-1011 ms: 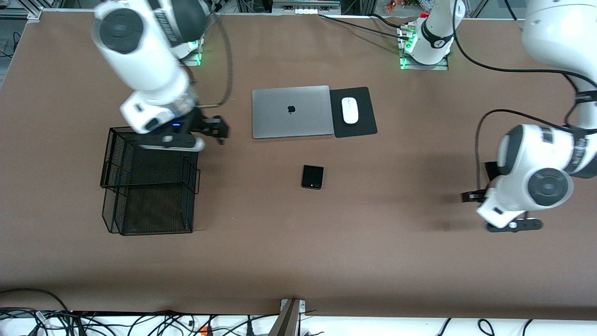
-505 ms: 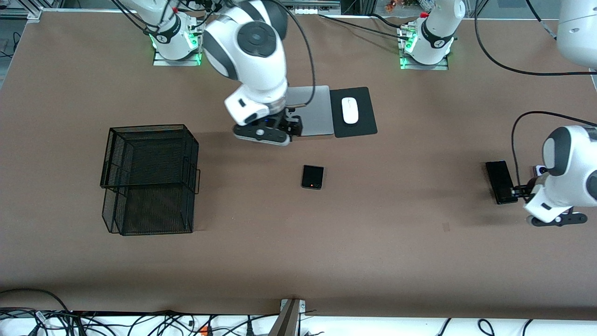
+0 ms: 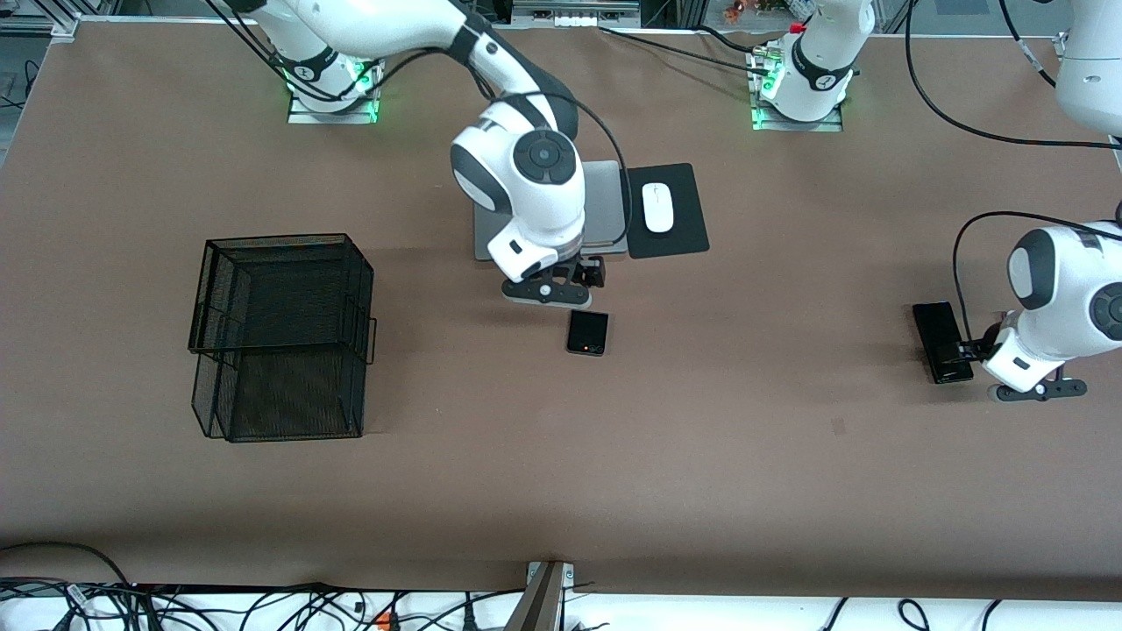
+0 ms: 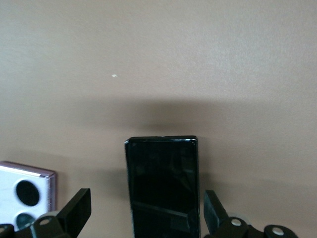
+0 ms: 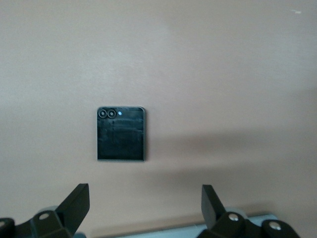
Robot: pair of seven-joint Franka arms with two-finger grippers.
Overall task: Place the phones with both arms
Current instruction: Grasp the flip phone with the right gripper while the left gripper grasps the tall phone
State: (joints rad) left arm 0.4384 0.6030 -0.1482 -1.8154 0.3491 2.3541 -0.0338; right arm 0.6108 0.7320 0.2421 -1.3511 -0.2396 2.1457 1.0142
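Hiding laptop [image 3: 605, 210], right tool [image 3: 589, 279], lilac phone [image 4: 25, 193] cropped

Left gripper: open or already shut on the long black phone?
Open. In the left wrist view the left gripper has its fingers spread wide of the long black phone, which lies flat on the table.

Tabletop [image 3: 701, 456]: matt brown, cloth-like covering. Slim black phone [image 4: 163, 186]: glossy, reflective glass face. Folded black phone [image 5: 121, 134]: smooth, semi-gloss. Basket [image 3: 280, 337]: black wire mesh. Laptop [image 3: 605, 206]: matt grey metal. Mouse [image 3: 657, 207]: glossy white plastic.
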